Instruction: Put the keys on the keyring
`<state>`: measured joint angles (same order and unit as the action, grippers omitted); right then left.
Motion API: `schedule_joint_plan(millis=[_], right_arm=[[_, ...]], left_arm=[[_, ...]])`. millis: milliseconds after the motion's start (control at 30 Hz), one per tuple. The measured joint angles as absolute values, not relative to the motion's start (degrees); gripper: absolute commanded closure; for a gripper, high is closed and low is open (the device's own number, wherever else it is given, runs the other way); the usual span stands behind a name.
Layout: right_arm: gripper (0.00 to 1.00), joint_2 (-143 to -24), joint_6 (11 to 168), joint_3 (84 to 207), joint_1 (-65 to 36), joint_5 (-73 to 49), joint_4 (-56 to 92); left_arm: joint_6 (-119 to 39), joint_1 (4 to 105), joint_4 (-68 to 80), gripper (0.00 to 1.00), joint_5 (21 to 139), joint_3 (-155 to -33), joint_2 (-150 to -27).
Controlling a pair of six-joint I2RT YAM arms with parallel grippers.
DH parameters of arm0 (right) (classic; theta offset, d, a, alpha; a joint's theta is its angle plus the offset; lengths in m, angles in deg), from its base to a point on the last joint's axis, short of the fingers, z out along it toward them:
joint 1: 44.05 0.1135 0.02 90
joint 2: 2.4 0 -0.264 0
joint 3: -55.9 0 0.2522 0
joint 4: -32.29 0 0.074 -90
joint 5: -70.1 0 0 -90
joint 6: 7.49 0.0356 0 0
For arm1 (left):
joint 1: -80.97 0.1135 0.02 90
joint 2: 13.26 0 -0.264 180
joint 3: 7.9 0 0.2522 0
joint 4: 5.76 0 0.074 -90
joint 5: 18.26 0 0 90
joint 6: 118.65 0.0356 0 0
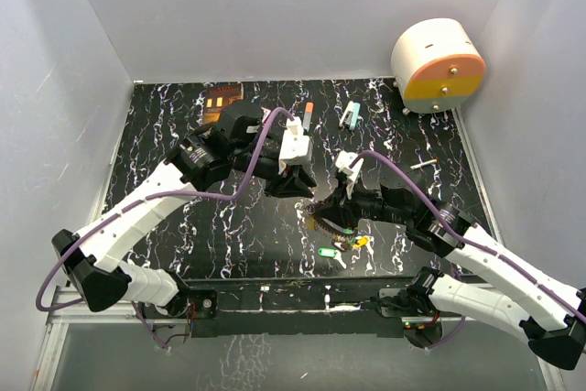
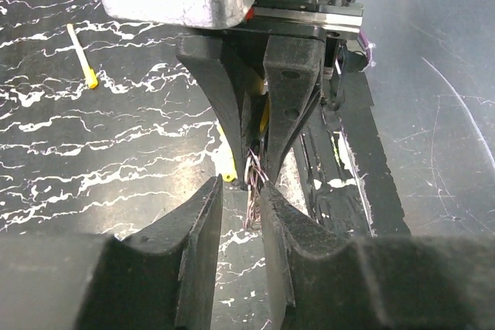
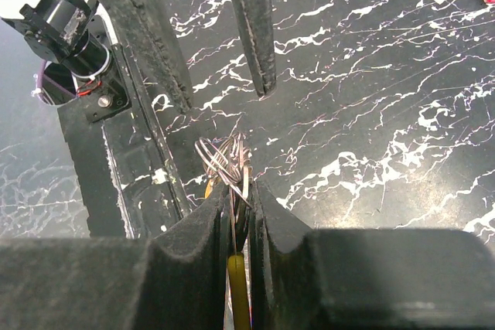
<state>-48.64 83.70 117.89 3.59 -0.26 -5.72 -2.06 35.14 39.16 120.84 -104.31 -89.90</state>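
The keyring [image 3: 220, 158], a bundle of thin silvery wire loops, sticks out from between the tips of my right gripper [image 3: 241, 187], which is shut on it. A yellow key head [image 3: 238, 291] sits deep between the same fingers. From above, the right gripper [image 1: 327, 213] holds the keyring [image 1: 331, 226] well above the table, with a yellow key [image 1: 361, 243] hanging beside it. A green key [image 1: 324, 252] lies on the table below. My left gripper [image 2: 241, 191] faces the right one tip to tip. Its jaws are parted, and the keyring's [image 2: 254, 179] wire lies by the right fingertip, unclamped.
A white and orange drum [image 1: 438, 63] stands at the back right. Small items lie along the back of the black marbled table [image 1: 183, 226]: an orange-tipped marker [image 1: 307, 116], a teal piece [image 1: 350, 116], a white stick [image 1: 423, 164] and a picture card [image 1: 224, 96]. Grey walls enclose three sides.
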Motion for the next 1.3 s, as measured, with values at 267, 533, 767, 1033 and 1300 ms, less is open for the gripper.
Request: schedule_joint_plan(millis=[267, 533, 767, 1033, 1300], right_arm=[[0.92, -49.3, 83.9, 118.9, 3.6, -0.6, -6.2], [0.92, -50.2, 84.1, 119.9, 3.6, -2.2, -7.1], [0.92, -50.8, 85.2, 120.4, 3.6, -5.2, -8.6], [0.92, -53.4, 87.6, 124.7, 3.6, -9.8, -12.6], [0.92, -54.8, 89.4, 127.0, 3.6, -12.9, -14.8]], left_arm=[[-1.7, 35.1, 41.2, 0.73, 119.0, -104.6, -91.6], [-2.5, 35.1, 44.2, 0.73, 118.5, -109.1, -95.9], [-2.1, 35.1, 47.1, 0.74, 116.9, -110.4, -96.0], [-1.0, 35.1, 49.9, 0.75, 114.6, -115.0, -96.7], [-0.5, 33.0, 51.5, 0.75, 113.8, -115.6, -100.8]])
